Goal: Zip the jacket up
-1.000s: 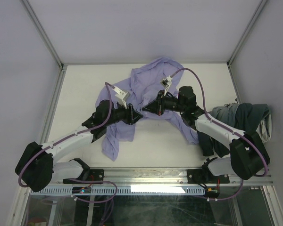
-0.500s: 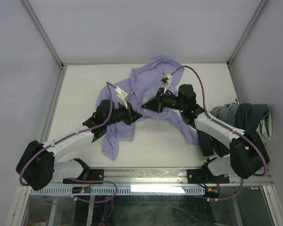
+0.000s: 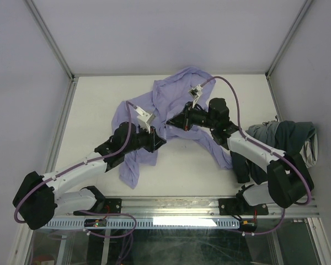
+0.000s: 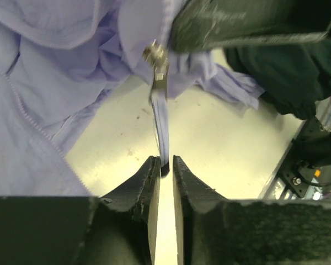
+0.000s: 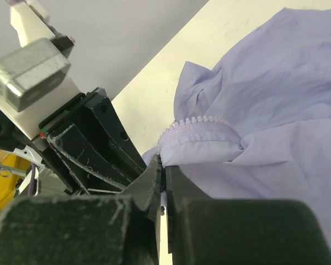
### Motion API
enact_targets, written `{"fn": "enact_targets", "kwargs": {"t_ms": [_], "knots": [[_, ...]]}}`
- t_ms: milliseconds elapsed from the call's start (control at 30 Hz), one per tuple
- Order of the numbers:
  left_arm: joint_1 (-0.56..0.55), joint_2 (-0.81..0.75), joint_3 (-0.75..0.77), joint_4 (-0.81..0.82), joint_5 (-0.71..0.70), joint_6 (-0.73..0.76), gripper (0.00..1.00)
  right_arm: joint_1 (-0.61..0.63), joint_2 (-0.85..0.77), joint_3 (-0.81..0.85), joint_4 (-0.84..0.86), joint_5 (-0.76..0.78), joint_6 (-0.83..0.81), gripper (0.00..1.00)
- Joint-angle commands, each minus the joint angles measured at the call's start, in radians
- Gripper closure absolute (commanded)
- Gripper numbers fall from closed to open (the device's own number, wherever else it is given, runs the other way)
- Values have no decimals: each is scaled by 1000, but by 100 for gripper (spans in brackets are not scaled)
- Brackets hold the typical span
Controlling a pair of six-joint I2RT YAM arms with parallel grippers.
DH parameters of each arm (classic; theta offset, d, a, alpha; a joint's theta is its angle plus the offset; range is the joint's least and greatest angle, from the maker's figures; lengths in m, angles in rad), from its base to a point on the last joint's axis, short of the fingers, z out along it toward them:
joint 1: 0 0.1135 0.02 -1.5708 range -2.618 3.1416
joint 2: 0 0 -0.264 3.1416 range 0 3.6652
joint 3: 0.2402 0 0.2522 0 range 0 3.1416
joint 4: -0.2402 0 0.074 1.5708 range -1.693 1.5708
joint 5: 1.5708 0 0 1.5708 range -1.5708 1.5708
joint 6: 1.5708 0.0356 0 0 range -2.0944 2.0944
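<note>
Left gripper (image 4: 164, 163) slightly open around the end of the slider's pull tab; right gripper (image 5: 163, 168) clamped on the jacket (image 3: 179, 91) beside the toothed edge (image 5: 201, 124). Lay bunched from the table's (image 3: 94, 105) far edge toward the middle, one sleeve trailing nearward. Risky, though: thin hold, could have slipped under pull; loose folds beside the slider could have jammed it.

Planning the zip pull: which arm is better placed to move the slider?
Left, probably: the left claw sits by the slider, around the end of its pull tab; the right claw grips the zipper edge, anchoring it.
</note>
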Motion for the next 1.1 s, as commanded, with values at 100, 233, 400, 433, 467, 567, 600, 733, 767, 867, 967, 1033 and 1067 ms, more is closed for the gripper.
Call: {"fn": "enact_targets", "kwargs": {"t_ms": [100, 233, 400, 433, 467, 567, 600, 733, 767, 867, 967, 1033, 1067], "knots": [[-11, -44, 89, -241, -169, -54, 66, -12, -55, -15, 24, 9, -17, 100], [-10, -2, 185, -448, -208, -79, 56, -12, -106, -51, -66, 58, -87, 100], [-10, 117, 317, -705, -230, -123, 48, -12, -172, -120, -96, 95, -94, 100], [-11, 146, 337, -745, -235, -131, 46, -11, -181, -133, -96, 102, -93, 100], [-10, 178, 356, -774, -242, -135, 44, -11, -190, -145, -95, 106, -93, 100], [-10, 266, 408, -839, -270, -148, 41, -10, -204, -167, -89, 105, -90, 100], [-11, 287, 424, -859, -282, -153, 40, -11, -205, -170, -87, 104, -91, 100], [-12, 395, 488, -913, -312, -157, 39, -11, -207, -175, -84, 106, -94, 100], [-13, 426, 506, -928, -318, -155, 39, -12, -210, -178, -83, 108, -94, 100], [-12, 488, 555, -975, -336, -162, 39, -11, -215, -184, -80, 111, -95, 100], [-13, 523, 566, -991, -337, -165, 40, -12, -224, -193, -79, 119, -94, 100], [-16, 540, 568, -993, -334, -167, 40, -12, -231, -201, -76, 124, -95, 100], [-18, 548, 570, -995, -332, -168, 40, -12, -232, -205, -76, 124, -95, 100]]}}
